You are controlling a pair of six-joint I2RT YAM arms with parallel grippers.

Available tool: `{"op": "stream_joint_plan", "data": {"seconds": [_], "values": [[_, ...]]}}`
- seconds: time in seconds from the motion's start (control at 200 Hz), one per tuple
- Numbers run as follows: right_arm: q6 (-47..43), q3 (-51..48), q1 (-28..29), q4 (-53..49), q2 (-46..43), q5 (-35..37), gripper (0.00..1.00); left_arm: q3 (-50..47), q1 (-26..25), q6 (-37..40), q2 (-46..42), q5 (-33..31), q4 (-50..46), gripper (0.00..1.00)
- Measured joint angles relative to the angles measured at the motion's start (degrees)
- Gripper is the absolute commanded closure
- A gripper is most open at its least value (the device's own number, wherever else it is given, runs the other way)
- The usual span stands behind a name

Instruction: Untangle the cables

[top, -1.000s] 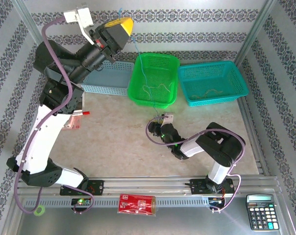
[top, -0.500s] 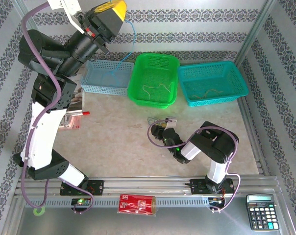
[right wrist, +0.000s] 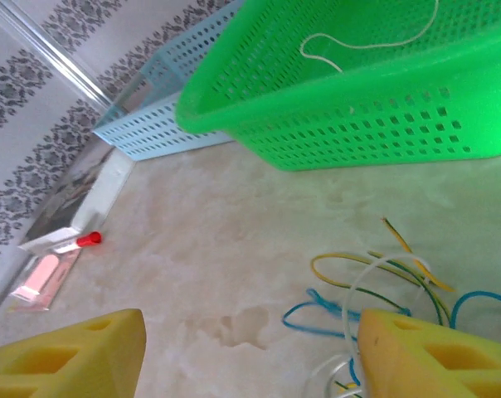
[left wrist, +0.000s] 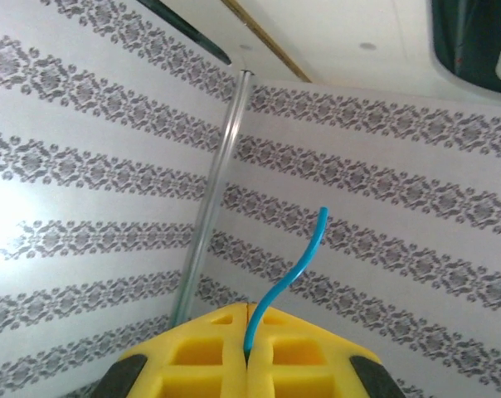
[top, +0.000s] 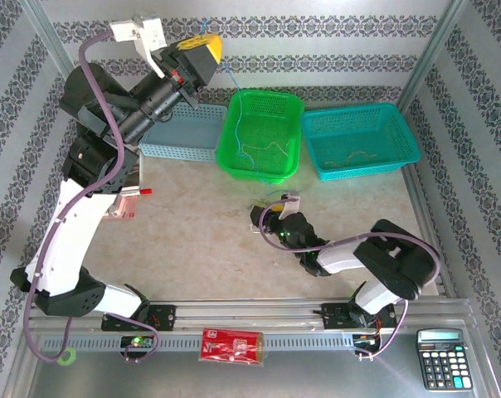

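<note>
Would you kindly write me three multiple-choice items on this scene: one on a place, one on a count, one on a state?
1. Where is the right end effector? A raised by the back wall; B low over the table, at the clump; C over the calculator.
2. How many baskets stand at the back? A two; B five; C three.
3. The left end effector is: A shut on a blue cable; B open, empty; C shut on a basket rim.
Key: 1 B, the clump lies on the table just ahead in its wrist view; 2 C, the pale blue basket, green basket and teal basket; 3 A, its yellow fingers meet around the cable.
</note>
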Motion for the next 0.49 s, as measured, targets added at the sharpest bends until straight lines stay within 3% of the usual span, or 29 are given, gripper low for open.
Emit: {"op": "stream_joint_plan", "data": {"seconds": [0.495], "values": [[-3.0,-2.8,0.0,-24.5,-27.5,0.1,0.26,-3.1,1.5,9.3,0.6,-8.7,0.0,1.0]]}}
